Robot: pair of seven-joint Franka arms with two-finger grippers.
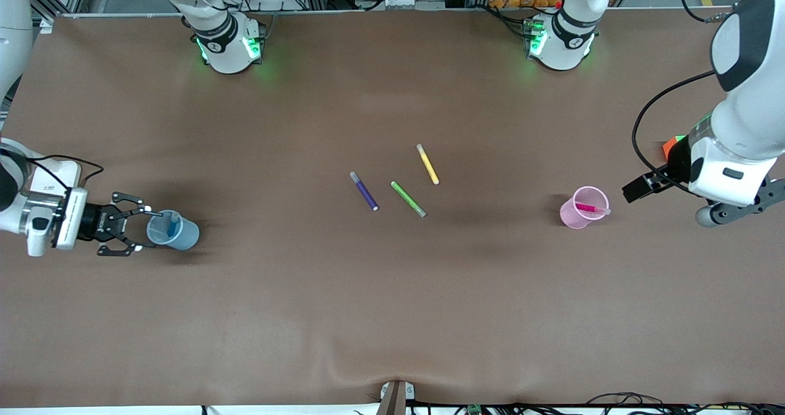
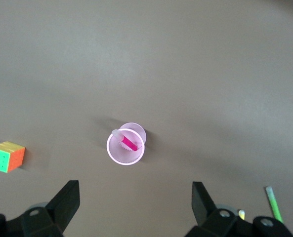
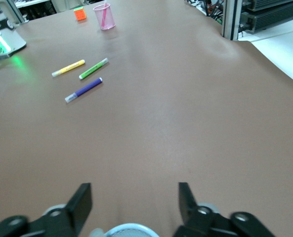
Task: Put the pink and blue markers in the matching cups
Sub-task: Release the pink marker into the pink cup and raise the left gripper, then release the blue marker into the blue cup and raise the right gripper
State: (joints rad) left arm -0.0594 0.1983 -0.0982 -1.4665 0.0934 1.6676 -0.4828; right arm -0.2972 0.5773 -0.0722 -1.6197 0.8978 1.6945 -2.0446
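Note:
The pale blue cup point(image 1: 185, 236) stands near the right arm's end of the table with the blue marker point(image 1: 173, 224) in it. My right gripper point(image 1: 140, 229) is open and empty, above the edge of the cup's rim. The rim shows low between its fingers in the right wrist view point(image 3: 131, 229). The pale pink cup point(image 1: 570, 214) stands toward the left arm's end with the pink marker point(image 1: 590, 208) leaning in it. My left gripper point(image 1: 641, 188) hangs open and empty above the table beside that cup. The left wrist view looks down on the cup point(image 2: 125, 160) and marker point(image 2: 130, 143).
A purple marker point(image 1: 364, 191), a green marker point(image 1: 408, 198) and a yellow marker point(image 1: 427, 164) lie together at the table's middle. A colourful puzzle cube point(image 1: 673, 146) sits near the left arm's end, partly under the left arm; it also shows in the left wrist view point(image 2: 7, 157).

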